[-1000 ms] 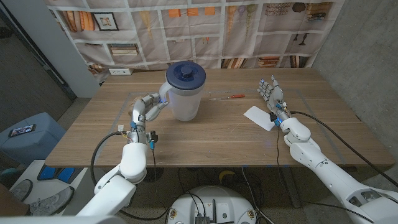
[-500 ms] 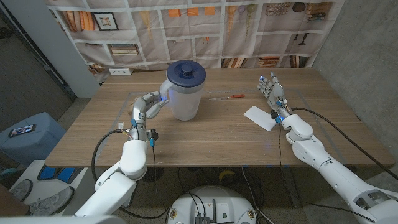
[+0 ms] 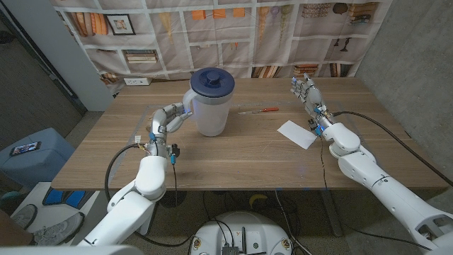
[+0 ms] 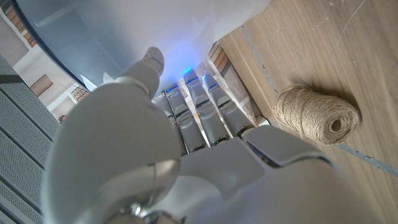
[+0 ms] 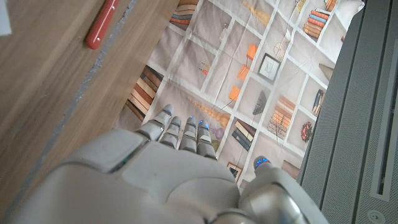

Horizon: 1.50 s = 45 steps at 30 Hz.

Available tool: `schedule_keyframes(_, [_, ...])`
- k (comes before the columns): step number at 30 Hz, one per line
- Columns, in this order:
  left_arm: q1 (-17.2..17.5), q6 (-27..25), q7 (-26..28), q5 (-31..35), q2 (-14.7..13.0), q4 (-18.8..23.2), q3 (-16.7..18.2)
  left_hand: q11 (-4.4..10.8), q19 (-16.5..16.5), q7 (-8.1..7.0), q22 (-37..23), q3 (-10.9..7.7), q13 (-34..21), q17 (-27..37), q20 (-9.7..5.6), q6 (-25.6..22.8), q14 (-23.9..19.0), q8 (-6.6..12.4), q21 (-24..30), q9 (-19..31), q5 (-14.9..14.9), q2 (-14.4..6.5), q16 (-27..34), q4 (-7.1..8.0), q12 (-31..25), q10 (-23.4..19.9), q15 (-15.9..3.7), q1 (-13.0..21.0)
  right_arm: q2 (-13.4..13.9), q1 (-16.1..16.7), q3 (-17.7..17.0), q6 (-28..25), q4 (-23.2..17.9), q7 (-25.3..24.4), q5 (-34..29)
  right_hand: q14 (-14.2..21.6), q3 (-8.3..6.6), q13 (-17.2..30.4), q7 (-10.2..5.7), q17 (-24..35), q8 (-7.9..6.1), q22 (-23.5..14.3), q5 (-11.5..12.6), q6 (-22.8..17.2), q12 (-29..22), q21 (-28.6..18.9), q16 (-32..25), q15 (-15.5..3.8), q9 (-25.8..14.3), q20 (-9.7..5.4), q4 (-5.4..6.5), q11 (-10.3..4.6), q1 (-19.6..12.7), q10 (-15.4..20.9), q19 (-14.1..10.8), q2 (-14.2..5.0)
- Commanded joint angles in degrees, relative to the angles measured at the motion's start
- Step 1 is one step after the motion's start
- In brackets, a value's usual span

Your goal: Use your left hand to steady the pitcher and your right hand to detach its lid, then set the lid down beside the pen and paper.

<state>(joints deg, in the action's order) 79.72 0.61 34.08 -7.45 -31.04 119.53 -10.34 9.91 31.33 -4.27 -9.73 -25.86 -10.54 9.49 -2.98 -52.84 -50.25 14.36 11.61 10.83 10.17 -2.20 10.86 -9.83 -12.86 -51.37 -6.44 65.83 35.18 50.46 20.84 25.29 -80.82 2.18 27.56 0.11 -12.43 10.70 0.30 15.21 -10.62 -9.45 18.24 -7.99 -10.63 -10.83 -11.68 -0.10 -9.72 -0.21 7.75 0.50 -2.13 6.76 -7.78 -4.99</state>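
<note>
Left hand (image 3: 170,120) grips the pitcher (image 3: 210,106) at its handle side; right hand (image 3: 309,98), fingers spread, hovers beyond the paper (image 3: 298,134), the pen on the table between them.

I take the pitcher (image 3: 211,106) as my landmark. Its handle side is blocked: my left hand (image 3: 170,120) sits against it there, so nothing else passes on that flank. Above its dark blue lid (image 3: 211,83) I see open air. Between the pitcher and my right hand (image 3: 308,99) lies bare table (image 3: 241,152), crossed only by the pen (image 3: 257,110) just beyond the pitcher and the paper (image 3: 298,134) further over, beside that hand. In front of the pitcher the wood is bare to the near edge.
</note>
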Motion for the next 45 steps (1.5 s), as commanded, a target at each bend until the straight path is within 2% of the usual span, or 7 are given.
schedule_keyframes(1, [-1.21, -0.7, -0.7, -1.32, -0.71, 0.27, 0.12, -0.02, -0.29, 1.48, -0.14, -0.36, -0.09, 0.17, -8.78, -1.92, -0.65, -0.1, -0.34, 0.16, 0.35, -0.46, -0.23, 0.24, 0.09, -0.49, -6.66, -0.37, 2.54, -0.66, 0.43, -0.74, -3.4, -0.85, -4.28, 0.37, -0.03, 0.03, 0.08, 0.09, -0.2, -0.18, 0.29, -0.37, -0.6, -0.2, -0.31, -0.1, -0.15, -0.26, 0.14, -0.15, 0.14, 0.69, -0.41, -0.64])
schedule_keyframes(8, [-1.58, -1.56, -0.91, -1.78, -1.18, 0.9, 0.15, -0.11, -0.19, 1.51, -0.14, -0.41, -0.09, 0.16, -8.76, -2.0, -0.68, -0.26, -0.31, 0.18, 0.35, -0.53, -0.32, 0.25, 0.23, -0.56, -6.61, -0.49, 4.71, -1.43, 1.12, -2.53, -5.94, -1.55, -8.52, 0.46, -0.1, 0.02, -0.68, -0.11, 0.0, -0.17, 0.33, 0.02, -0.66, -0.17, -0.3, -0.1, -0.15, -0.24, -0.08, -0.22, -0.14, 0.94, -0.5, -0.53])
schedule_keyframes(22, [-2.79, -2.78, -1.69, -3.13, -1.88, 1.38, 0.07, -0.16, -0.01, 1.55, -0.14, -0.57, -0.11, 0.21, -8.74, -2.4, -1.15, -0.48, -0.28, 0.22, 0.38, -0.79, -0.28, 0.15, 0.37, -1.04, -6.72, -0.48, 9.33, -3.86, 2.56, -8.4, -11.97, -1.98, -17.32, 0.93, -0.35, 0.05, -0.83, -0.64, -0.17, -0.15, 0.36, -0.51, -0.87, -0.14, -0.32, -0.04, -0.15, -0.15, -0.93, -0.36, -1.12, 1.9, -0.72, -0.13])
schedule_keyframes(25, [-2.94, -3.33, -1.76, -3.33, -2.07, 1.58, -0.02, -0.1, 0.02, 1.63, -0.14, -0.58, -0.11, 0.21, -8.74, -2.49, -1.19, -0.52, -0.28, 0.23, 0.38, -0.79, -0.3, 0.13, 0.4, -1.13, -6.67, -0.5, 11.38, -4.55, 2.9, -11.79, -15.14, -1.77, -20.34, 0.99, -0.46, 0.06, -0.96, -0.78, -0.35, -0.15, 0.35, -1.03, -0.85, -0.14, -0.31, -0.02, -0.15, -0.09, -1.2, -0.45, -1.45, 1.96, -0.8, -0.08])
schedule_keyframes(34, [-3.13, -4.02, -1.89, -4.09, -2.49, 1.89, 0.06, -0.11, 0.22, 1.65, -0.15, -0.58, -0.13, 0.27, -8.7, -2.75, -1.59, -0.63, -0.22, 0.27, 0.37, -0.91, -0.2, 0.13, 0.34, -1.75, -6.67, -0.54, 14.21, -6.48, 3.21, -15.28, -19.0, 0.18, -23.88, 1.85, -1.39, 0.15, -2.13, -1.48, -0.54, -0.12, 0.12, -1.93, -1.29, -0.14, -0.46, -0.13, -0.24, 0.0, -3.28, -0.83, -3.98, 3.73, -1.32, 0.04])
schedule_keyframes(41, [-3.69, -4.7, -2.5, -4.99, -3.02, 1.76, 0.11, -0.03, 0.35, 1.79, -0.15, -0.61, -0.15, 0.27, -8.69, -2.84, -1.8, -0.73, -0.19, 0.3, 0.38, -0.96, -0.19, 0.14, 0.42, -1.91, -6.61, -0.62, 16.29, -8.72, 3.77, -18.01, -21.98, 3.12, -26.45, 2.0, -1.86, 0.21, -2.27, -1.77, -0.65, -0.11, -0.14, -2.41, -1.32, -0.12, -0.46, -0.07, -0.29, 0.14, -4.47, -1.01, -5.35, 4.21, -1.53, 0.19])
schedule_keyframes(45, [-4.08, -4.91, -3.0, -5.64, -3.37, 1.56, 0.16, -0.11, 0.42, 1.83, -0.15, -0.65, -0.16, 0.22, -8.7, -2.88, -1.78, -0.82, -0.19, 0.32, 0.39, -0.93, -0.3, 0.1, 0.55, -1.83, -6.6, -0.65, 17.12, -10.34, 4.13, -18.84, -22.97, 5.18, -27.45, 2.14, -2.44, 0.28, -2.76, -2.03, -0.67, -0.1, -0.53, -2.5, -1.38, -0.12, -0.48, -0.16, -0.35, 0.24, -5.92, -1.3, -7.02, 4.74, -1.83, 0.35])
